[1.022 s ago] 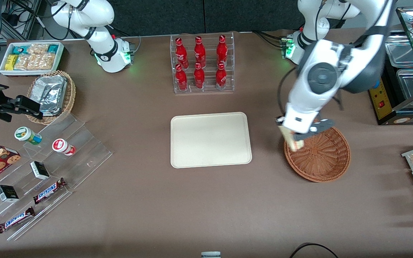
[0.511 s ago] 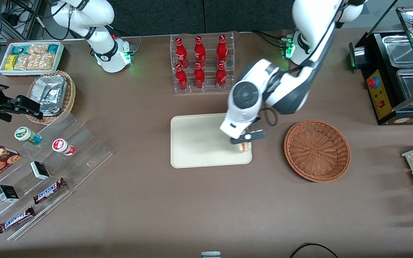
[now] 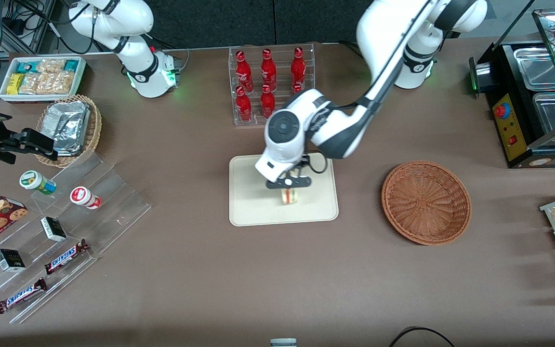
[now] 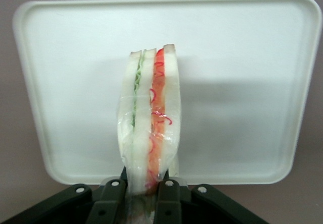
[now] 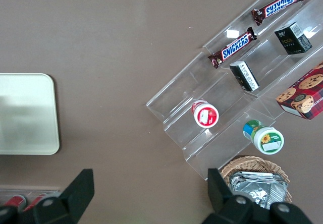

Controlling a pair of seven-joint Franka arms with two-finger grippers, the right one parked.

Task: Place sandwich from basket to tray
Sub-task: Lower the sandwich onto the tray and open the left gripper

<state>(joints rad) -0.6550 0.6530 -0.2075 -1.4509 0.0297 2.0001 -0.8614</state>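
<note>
The clear-wrapped sandwich (image 3: 290, 195) (image 4: 149, 118), pale bread with green and red filling lines, hangs above the middle of the cream-white tray (image 3: 251, 202) (image 4: 237, 82). My left gripper (image 3: 289, 189) (image 4: 143, 196) is shut on the sandwich's end, a dark finger pressing each side. I cannot tell whether the sandwich touches the tray. The round reddish-brown wicker basket (image 3: 426, 201) stands beside the tray, toward the working arm's end, with nothing in it.
A clear rack of red bottles (image 3: 270, 84) stands farther from the front camera than the tray, close to the arm. Toward the parked arm's end are a tan basket of foil packets (image 3: 70, 127), a white snack bin (image 3: 41, 77) and acrylic steps (image 3: 65, 226) with snacks.
The gripper carried the sandwich out of the wicker basket and sideways across to the middle of the tray. The basket is left with nothing in it.
</note>
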